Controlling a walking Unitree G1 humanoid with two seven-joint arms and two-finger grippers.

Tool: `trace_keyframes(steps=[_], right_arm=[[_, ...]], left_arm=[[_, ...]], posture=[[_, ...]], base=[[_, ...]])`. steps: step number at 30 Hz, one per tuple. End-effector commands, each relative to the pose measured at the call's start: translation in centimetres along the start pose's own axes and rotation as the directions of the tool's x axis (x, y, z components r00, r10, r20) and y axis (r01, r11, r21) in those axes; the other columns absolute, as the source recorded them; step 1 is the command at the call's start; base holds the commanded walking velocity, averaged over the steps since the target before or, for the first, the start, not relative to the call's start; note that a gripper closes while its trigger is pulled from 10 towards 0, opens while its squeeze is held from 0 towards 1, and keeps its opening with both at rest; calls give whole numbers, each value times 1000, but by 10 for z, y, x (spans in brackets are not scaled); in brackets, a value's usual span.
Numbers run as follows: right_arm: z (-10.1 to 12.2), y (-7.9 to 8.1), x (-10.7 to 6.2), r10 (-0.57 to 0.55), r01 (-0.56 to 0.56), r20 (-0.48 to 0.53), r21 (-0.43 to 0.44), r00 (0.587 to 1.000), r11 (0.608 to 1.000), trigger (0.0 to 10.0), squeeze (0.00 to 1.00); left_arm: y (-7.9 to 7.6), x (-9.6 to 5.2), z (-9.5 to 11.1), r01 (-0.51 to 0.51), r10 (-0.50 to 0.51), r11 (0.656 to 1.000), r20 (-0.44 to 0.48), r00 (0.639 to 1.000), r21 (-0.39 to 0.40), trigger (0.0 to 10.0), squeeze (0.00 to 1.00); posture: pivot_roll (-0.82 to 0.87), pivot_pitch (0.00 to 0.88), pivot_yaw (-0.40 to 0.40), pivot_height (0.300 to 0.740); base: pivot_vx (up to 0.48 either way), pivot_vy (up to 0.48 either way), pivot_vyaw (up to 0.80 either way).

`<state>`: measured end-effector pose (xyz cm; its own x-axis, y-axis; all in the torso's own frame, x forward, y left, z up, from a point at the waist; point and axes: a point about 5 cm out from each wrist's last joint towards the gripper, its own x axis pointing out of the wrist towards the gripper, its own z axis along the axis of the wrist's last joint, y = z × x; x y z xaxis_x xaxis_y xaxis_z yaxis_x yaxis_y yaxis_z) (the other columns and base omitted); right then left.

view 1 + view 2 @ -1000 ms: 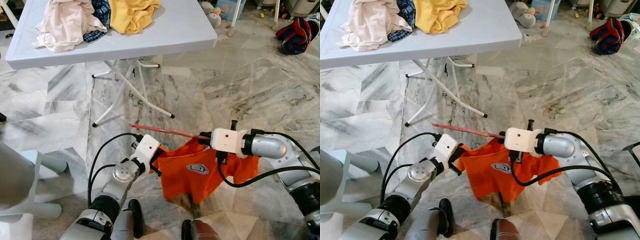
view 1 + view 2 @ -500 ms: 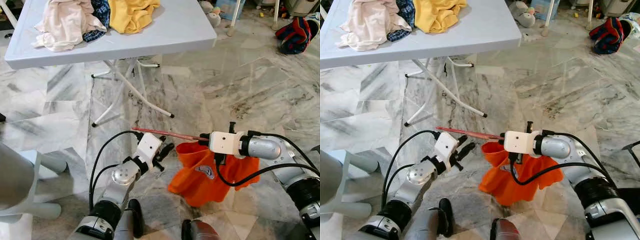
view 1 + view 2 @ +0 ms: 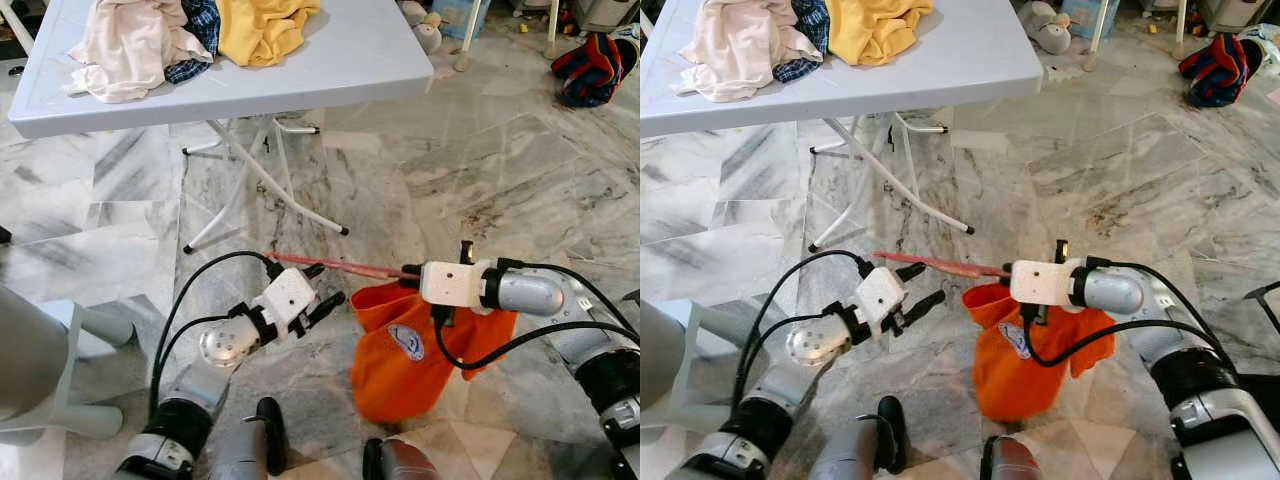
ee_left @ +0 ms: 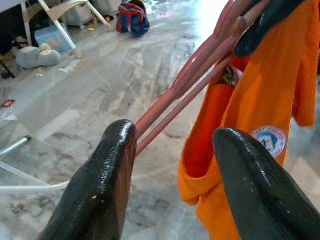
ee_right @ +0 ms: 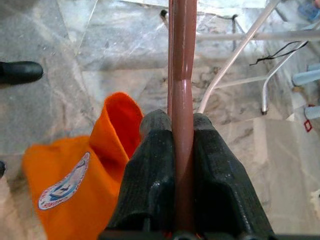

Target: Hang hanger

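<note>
Over the marble floor (image 3: 560, 180), in front of the folding surface (image 3: 330, 70) that carries a heap of clothes (image 3: 190, 35), the task's hanger (image 3: 335, 265) is held out low between the two arms. No rail or hook for hanging can be made out in these views.

The orange shirt (image 3: 405, 350) is seen draped from the hanger's right portion, bunched and hanging down toward the floor beneath the right arm, clear of the surface's white legs (image 3: 265, 175).

The hanger, a thin pink-red bar, is laid nearly level with its long axis running across the robot's front, from left to right. Its right end is clamped in the right hand (image 5: 184, 131), whose two black fingers are pressed flat against the bar on either side, as the right wrist view shows plainly.

The left hand (image 3: 322, 300) is found just below and beside the free left end of the bar. Its fingers (image 4: 102, 185) are spread wide and nothing is gripped; in the left wrist view the bar is seen passing close along one finger, though contact cannot be confirmed.

It is judged that the right arm alone bears the load. The bar's free end lies up and slightly forward of the left hand, which is the nearer to it.
</note>
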<state>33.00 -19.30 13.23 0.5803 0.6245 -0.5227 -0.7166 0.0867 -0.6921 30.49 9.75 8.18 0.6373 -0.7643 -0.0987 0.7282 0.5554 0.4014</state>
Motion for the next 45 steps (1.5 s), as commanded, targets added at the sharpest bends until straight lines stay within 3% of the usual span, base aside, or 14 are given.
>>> trace_keyframes(steps=[1,8,17,27,28,29,30,31,32,33,34,36,45], right_arm=[[-2,1,-3,30,-30,-15,-19,999,999,10000,0],[-5,5,-3,56,-57,-23,-25,998,998,10000,0],[3,-1,-4,63,-63,17,-41,998,997,10000,0],[9,-3,-13,117,-113,63,-68,991,991,10000,0],[9,-2,-15,137,-132,64,-76,988,988,10000,0],[9,-2,-15,145,-140,64,-78,987,987,10000,0],[9,-1,-15,150,-145,65,-79,987,986,10000,0],[10,0,-15,159,-154,70,-78,985,985,10000,0],[11,0,-15,165,-159,75,-78,984,984,10000,0],[12,1,-14,173,-167,82,-77,981,983,10000,0],[13,2,-14,179,-172,87,-77,980,982,10000,0],[15,3,-14,187,-180,95,-79,978,980,10000,0],[18,6,-9,181,-171,104,-95,978,981,10000,0]], left_arm=[[-5,-4,-2,28,-28,999,-4,1000,40,10000,1000],[9,-13,-10,-5,14,990,-60,998,138,10000,1000],[16,-16,-22,1,20,989,-143,990,146,10000,1000],[10,-8,-20,85,-67,988,-145,987,128,10000,1000],[9,-3,-17,111,-96,987,-129,987,114,10000,761],[8,-1,-16,121,-108,987,-123,987,106,10000,761],[8,0,-15,127,-115,987,-118,986,103,10000,282],[7,2,-15,139,-126,985,-118,985,105,7843,0],[6,3,-14,146,-133,983,-119,984,108,7843,0],[6,3,-14,154,-140,982,-121,983,112,4157,0],[6,4,-14,159,-145,981,-123,982,114,4157,0],[5,4,-14,178,-163,978,-127,978,113,0,0],[8,11,-9,217,-206,971,-117,972,98,0,0]], posture=[[-72,251,-30,740],[-72,255,-31,740],[-76,256,-33,740],[-85,253,-36,740],[-85,253,-36,740],[-85,253,-36,740],[-88,251,-39,740],[-88,250,-39,740],[-88,250,-39,740],[-87,250,-38,740],[-88,249,-38,740],[-89,247,-38,740],[-89,249,-40,740]], base=[[0,0,0],[0,0,0],[0,0,0],[0,0,0],[0,0,0],[0,0,0],[0,0,0],[0,0,0],[0,0,0],[0,0,0],[0,0,0],[0,0,0],[0,0,0]])
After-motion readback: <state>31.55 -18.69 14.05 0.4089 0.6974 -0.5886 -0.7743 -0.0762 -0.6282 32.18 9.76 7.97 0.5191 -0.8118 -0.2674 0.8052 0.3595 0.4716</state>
